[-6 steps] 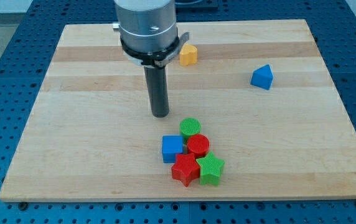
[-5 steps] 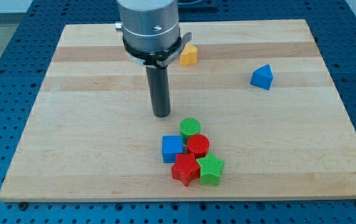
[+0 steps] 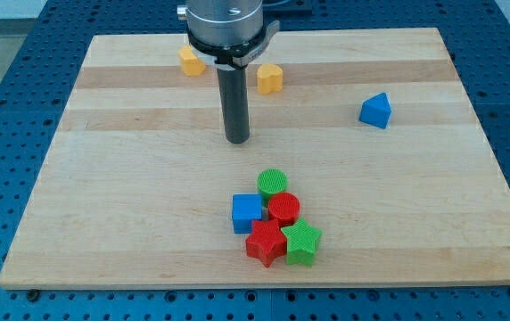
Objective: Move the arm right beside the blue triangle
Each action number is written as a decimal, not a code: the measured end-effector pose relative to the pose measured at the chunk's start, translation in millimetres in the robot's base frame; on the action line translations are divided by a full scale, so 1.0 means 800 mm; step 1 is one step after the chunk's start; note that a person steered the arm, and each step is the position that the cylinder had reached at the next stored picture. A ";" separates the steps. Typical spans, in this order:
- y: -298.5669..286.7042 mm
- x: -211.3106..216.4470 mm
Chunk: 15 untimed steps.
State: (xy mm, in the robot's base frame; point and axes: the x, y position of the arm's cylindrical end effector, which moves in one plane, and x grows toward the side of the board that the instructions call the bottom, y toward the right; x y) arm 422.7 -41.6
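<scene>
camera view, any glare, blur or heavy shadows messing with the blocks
Camera view: sharp and evenly lit, no blur; the pale wooden board shows only a mild sheen. Shadows are soft and short, as under the blue triangle block and around my tip. The arm's grey housing is cropped by the view's top.

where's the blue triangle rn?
The blue triangle sits alone toward the view's upper right, well right of my tip and the yellow block.
</scene>
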 end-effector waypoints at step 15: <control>0.170 -0.122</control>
State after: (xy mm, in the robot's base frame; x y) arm 325.3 94.1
